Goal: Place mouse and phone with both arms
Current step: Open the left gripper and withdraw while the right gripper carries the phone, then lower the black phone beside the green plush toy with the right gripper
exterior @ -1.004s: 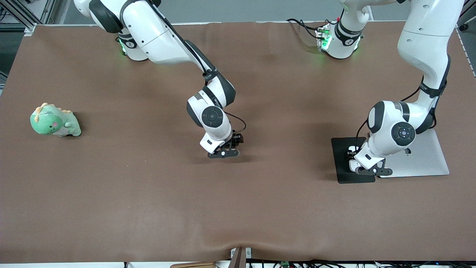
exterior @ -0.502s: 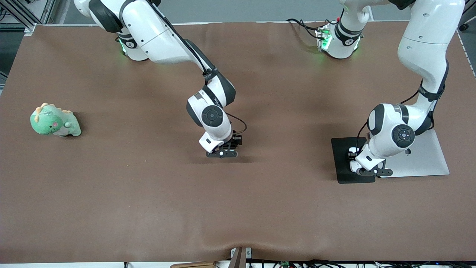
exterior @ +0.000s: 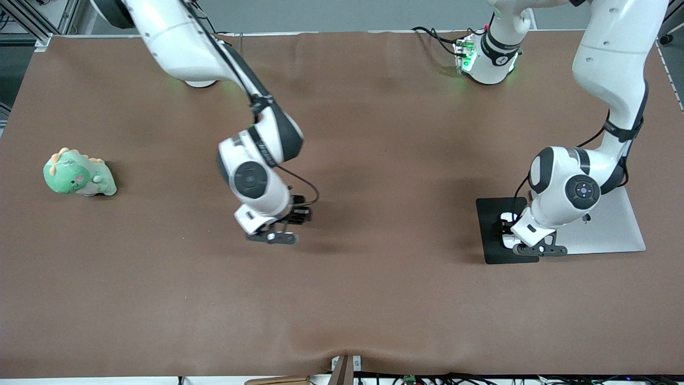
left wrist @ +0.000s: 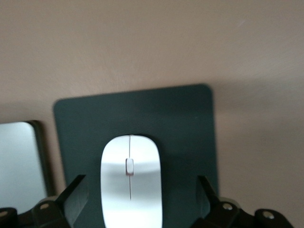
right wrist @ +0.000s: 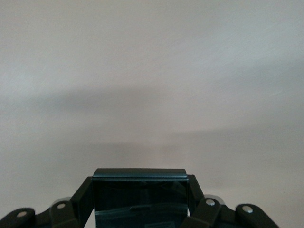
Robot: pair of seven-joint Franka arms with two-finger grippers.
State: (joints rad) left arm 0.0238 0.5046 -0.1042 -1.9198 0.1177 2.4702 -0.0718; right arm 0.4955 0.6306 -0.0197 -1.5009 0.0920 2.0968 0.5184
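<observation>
Over the middle of the table (exterior: pixel 160 299), the right gripper (exterior: pixel 273 237) has been carried toward the right arm's end, jaws clenched on the phone (right wrist: pixel 139 194); its placing seems under way. Toward the left arm's end, the left gripper (exterior: pixel 537 248) stands with jaws released around the mouse (left wrist: pixel 130 179), which rests on the black pad (left wrist: pixel 185 128) beside the silver laptop (exterior: pixel 614 224).

Bare brown tabletop (exterior: pixel 374 299) (wide) separates plush dinosaur (exterior: pixel 79 174) from black pad (exterior: pixel 494 243).
</observation>
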